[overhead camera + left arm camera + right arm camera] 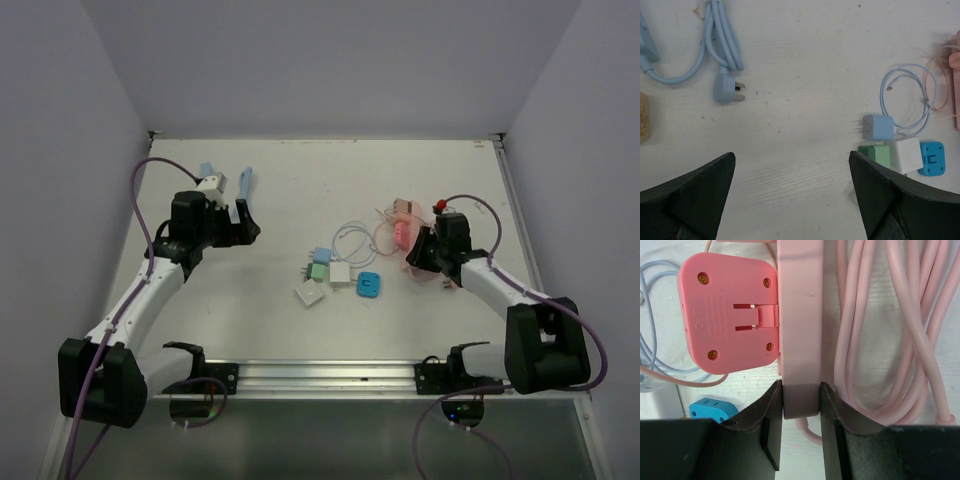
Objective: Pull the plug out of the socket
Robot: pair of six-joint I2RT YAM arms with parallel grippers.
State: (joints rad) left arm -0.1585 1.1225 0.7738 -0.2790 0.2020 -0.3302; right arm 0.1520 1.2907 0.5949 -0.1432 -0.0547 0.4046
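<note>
**Left pincer spread wide over the tabletop**

The left pincer (791, 160) stood open, its dark fingers (690, 195) far apart above the white tabletop (800, 60). Beyond one finger lay a pale blue plug (726, 90) on its looped cord (715, 35). Near the other finger clustered a blue charger (877, 127), a green adapter (875, 152), a white cube (905, 154) and a bright blue adapter (931, 158).

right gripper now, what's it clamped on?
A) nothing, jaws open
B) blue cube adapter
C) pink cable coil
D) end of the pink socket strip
D: in the right wrist view the right gripper has the end of the pink socket strip pinched between its fingers. The pink plug sticks out from the strip's side, untouched.
</note>
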